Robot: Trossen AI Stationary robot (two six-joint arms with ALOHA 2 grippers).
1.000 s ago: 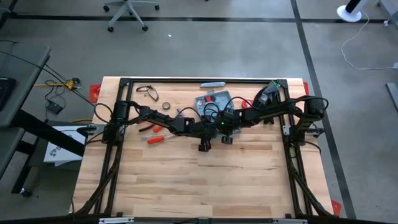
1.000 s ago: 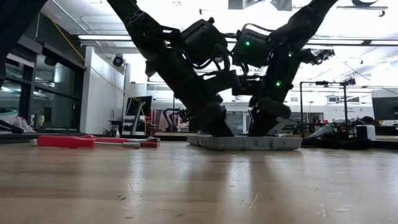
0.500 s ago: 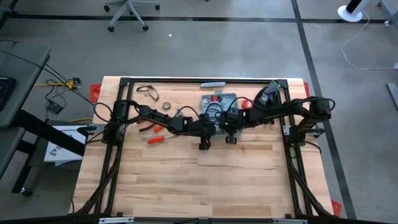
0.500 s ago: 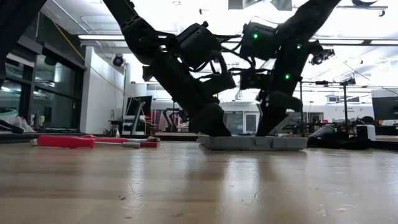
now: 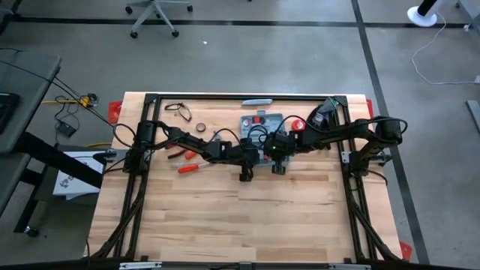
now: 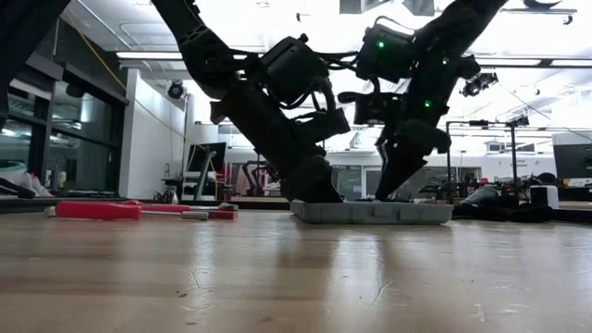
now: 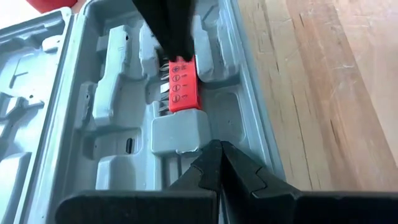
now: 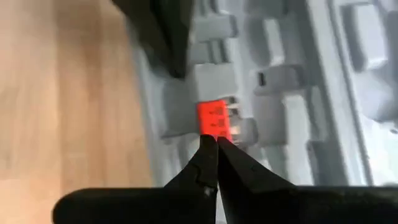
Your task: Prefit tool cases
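The open blue-grey tool case (image 5: 259, 120) lies flat on the table at the far middle, its moulded inside facing up (image 7: 118, 124). A red bit holder (image 7: 183, 87) sits in one recess. My left gripper (image 7: 215, 144) is shut, with its tips down inside the case beside a grey block (image 7: 180, 132). My right gripper (image 8: 212, 139) is shut too. It comes from the other side, and its tips are at the red bit holder (image 8: 214, 121). In the low view both grippers, left (image 6: 317, 192) and right (image 6: 388, 191), reach down to the case (image 6: 370, 213). My left gripper rests its shut tips on the moulded tray of the case (image 7: 205, 155), near the case's left side wall. It slants down from the table's left, and the case lies flat under it. My right gripper slants steeply down with its shut tips at the red bit holder's end (image 8: 217, 132). I cannot tell whether it touches.
Red-handled tools (image 5: 187, 161) lie on the table left of the case and also show in the low view (image 6: 97, 211). A slim grey-blue bar (image 5: 256, 101) lies at the far edge. A black ring (image 5: 201, 127), a wire frame (image 5: 176, 111) and a red round thing (image 5: 298, 125) are nearby.
My right gripper has shut and risen a little over the case, tipping steeper. The case has slid slightly toward the table's right edge while staying flat. My left gripper has stayed shut inside the case.
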